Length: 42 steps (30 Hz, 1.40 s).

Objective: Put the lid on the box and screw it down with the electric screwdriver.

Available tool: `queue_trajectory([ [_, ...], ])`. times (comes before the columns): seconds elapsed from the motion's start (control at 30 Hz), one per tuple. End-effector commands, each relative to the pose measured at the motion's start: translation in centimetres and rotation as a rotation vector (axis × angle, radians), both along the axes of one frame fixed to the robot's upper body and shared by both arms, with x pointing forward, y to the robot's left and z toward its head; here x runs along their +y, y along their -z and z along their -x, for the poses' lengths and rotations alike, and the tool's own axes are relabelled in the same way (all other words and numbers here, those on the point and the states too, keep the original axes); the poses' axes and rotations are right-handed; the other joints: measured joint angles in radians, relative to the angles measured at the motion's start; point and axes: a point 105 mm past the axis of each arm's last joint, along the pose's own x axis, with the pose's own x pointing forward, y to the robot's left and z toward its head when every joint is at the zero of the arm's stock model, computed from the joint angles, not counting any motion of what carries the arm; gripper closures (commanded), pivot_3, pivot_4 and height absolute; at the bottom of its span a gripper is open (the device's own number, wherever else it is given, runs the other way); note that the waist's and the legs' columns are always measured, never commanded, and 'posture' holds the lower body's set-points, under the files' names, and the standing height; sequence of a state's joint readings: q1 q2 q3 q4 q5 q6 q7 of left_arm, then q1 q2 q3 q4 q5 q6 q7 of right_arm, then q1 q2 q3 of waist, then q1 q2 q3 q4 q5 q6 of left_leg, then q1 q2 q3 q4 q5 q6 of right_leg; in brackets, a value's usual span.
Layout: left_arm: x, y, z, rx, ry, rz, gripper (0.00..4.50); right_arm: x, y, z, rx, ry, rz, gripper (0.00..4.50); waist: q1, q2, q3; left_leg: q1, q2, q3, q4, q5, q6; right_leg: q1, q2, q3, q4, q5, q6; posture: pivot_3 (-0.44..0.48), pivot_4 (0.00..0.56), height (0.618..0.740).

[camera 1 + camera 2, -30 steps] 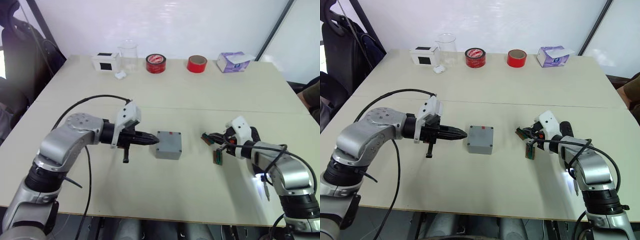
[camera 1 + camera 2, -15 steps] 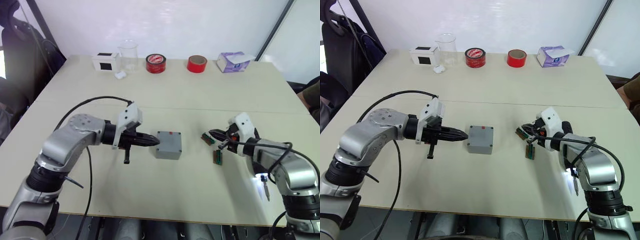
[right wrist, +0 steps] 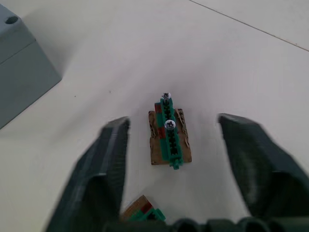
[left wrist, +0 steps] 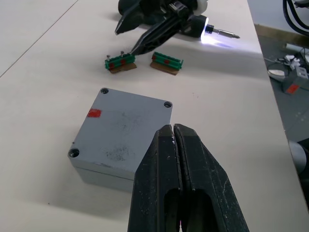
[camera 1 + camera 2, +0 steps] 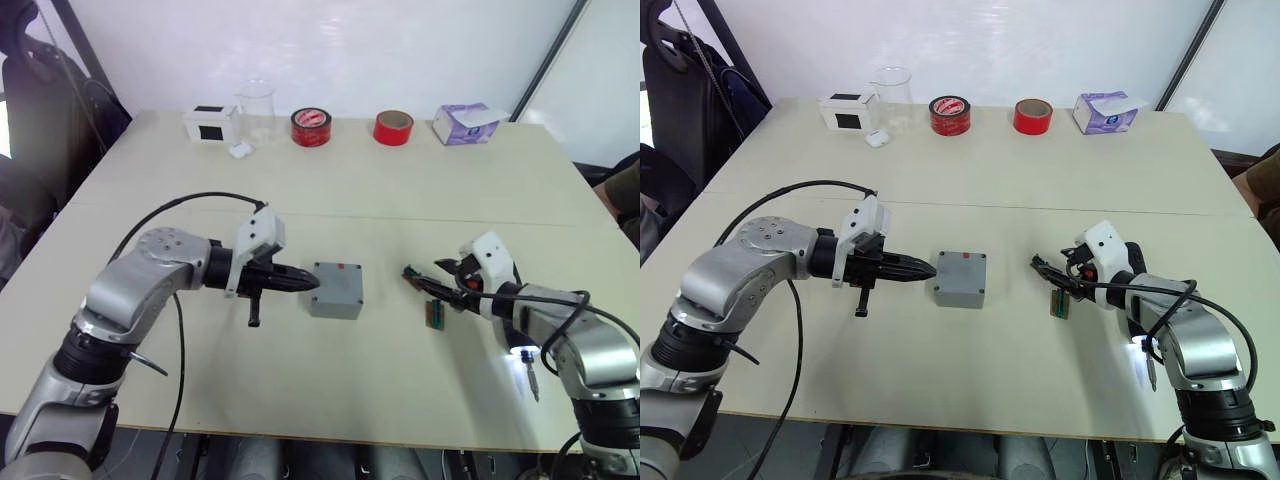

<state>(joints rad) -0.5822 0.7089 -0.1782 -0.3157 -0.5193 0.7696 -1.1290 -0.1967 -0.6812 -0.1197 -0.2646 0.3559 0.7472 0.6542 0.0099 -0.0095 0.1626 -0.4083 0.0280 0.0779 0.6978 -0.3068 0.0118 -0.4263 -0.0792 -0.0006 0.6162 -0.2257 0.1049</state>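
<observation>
Nearest the table's front edge, towards its right corner, lies the electric screwdriver (image 5: 527, 370), a black pen-shaped tool with its white tip light glowing; it rests on the table, held by nothing. A little further in, in the middle of the table, sits the box (image 5: 336, 290), a small square grey plastic enclosure with the flat grey lid (image 4: 126, 133) already seated on top, a small red mark near one edge and screw holes showing at its corners. The left gripper (image 5: 300, 282) has its black fingers (image 4: 193, 169) pressed together with nothing between them, their tips just beside the box's left side. To the right of the box lie two small green terminal pieces (image 5: 428, 296) on brown backing, with tiny screws standing up in one of them. The right gripper (image 3: 171, 145) hovers over these pieces with its fingers spread wide, one either side of a piece, gripping nothing. The lid step looks done, and the work in hand appears to be fetching a screw. The next move calls for a fine pinch on a very small screw head, then carrying it to a corner hole before taking up the screwdriver. Along the far edge stand a white box with a black panel (image 5: 211, 123), a clear beaker (image 5: 256, 108), two red tape rolls (image 5: 352, 127) and a tissue packet (image 5: 466, 124).
</observation>
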Motion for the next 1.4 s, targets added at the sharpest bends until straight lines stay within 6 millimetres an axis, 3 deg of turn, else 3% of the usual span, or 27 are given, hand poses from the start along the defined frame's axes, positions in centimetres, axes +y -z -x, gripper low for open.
queue_trajectory([
  [0.03, 0.2, -0.4, 0.1, -0.03, 0.003, -0.004, 4.5, 0.1, -0.3, -0.2, -0.026, -0.007, 0.011, 1.36, 0.0, 0.0, 0.0, 0.0, 0.0, 0.0, 0.0, 0.0, 0.0, 0.0, 0.0, 0.0, 0.0, 0.0, 0.0, 0.0, 0.15, 0.74],
  [0.13, 0.2, -0.4, 0.1, -0.03, 0.003, -0.004, 4.5, 0.2, 0.0, -0.3, -0.018, -0.009, 0.01, 1.87, 0.0, 0.0, 0.0, 0.0, 0.0, 0.0, 0.0, 0.0, 0.0, 0.0, 0.0, 0.0, 0.0, 0.0, 0.0, 0.0, 0.15, 0.74],
  [0.23, 0.2, -0.4, 0.1, -0.031, 0.003, -0.004, 4.5, 0.2, 0.2, -0.3, -0.011, -0.015, 0.011, 2.93, 0.0, 0.0, 0.0, 0.0, 0.0, 0.0, 0.0, 0.0, 0.0, 0.0, 0.0, 0.0, 0.0, 0.0, 0.0, 0.0, 0.15, 0.74],
  [0.67, 0.3, -0.4, 0.0, -0.029, -0.005, -0.008, 4.5, 0.6, 0.1, -0.9, -0.019, -0.019, -0.001, 2.93, 0.0, 0.0, 0.0, 0.0, 0.0, 0.0, 0.0, 0.0, 0.0, 0.0, 0.0, 0.0, 0.0, 0.0, 0.0, 0.0, 0.15, 0.74],
  [0.77, 0.3, -0.3, 0.0, -0.029, -0.005, -0.011, 4.5, 0.7, 0.4, -0.8, -0.014, -0.024, 0.006, 3.63, 0.0, 0.0, 0.0, 0.0, 0.0, 0.0, 0.0, 0.0, 0.0, 0.0, 0.0, 0.0, 0.0, 0.0, 0.0, 0.0, 0.15, 0.74],
  [0.83, 0.3, -0.3, 0.0, -0.029, -0.005, -0.012, 4.5, 0.7, 0.5, -0.8, -0.008, -0.026, 0.01, 4.46, 0.0, 0.0, 0.0, 0.0, 0.0, 0.0, 0.0, 0.0, 0.0, 0.0, 0.0, 0.0, 0.0, 0.0, 0.0, 0.0, 0.15, 0.74],
  [1.17, 0.3, -0.3, 0.0, -0.032, -0.006, -0.016, 4.5, 0.8, 0.2, -0.7, -0.017, -0.024, -0.004, 4.46, 0.0, 0.0, 0.0, 0.0, 0.0, 0.0, 0.0, 0.0, 0.0, 0.0, 0.0, 0.0, 0.0, 0.0, 0.0, 0.0, 0.15, 0.74],
  [1.4, 0.4, -0.2, -0.1, -0.032, -0.009, -0.015, 4.5, 0.4, -1.5, -0.4, -0.053, 0.006, -0.044, 4.46, 0.0, 0.0, 0.0, 0.0, 0.0, 0.0, 0.0, 0.0, 0.0, 0.0, 0.0, 0.0, 0.0, 0.0, 0.0, 0.0, 0.15, 0.74],
])
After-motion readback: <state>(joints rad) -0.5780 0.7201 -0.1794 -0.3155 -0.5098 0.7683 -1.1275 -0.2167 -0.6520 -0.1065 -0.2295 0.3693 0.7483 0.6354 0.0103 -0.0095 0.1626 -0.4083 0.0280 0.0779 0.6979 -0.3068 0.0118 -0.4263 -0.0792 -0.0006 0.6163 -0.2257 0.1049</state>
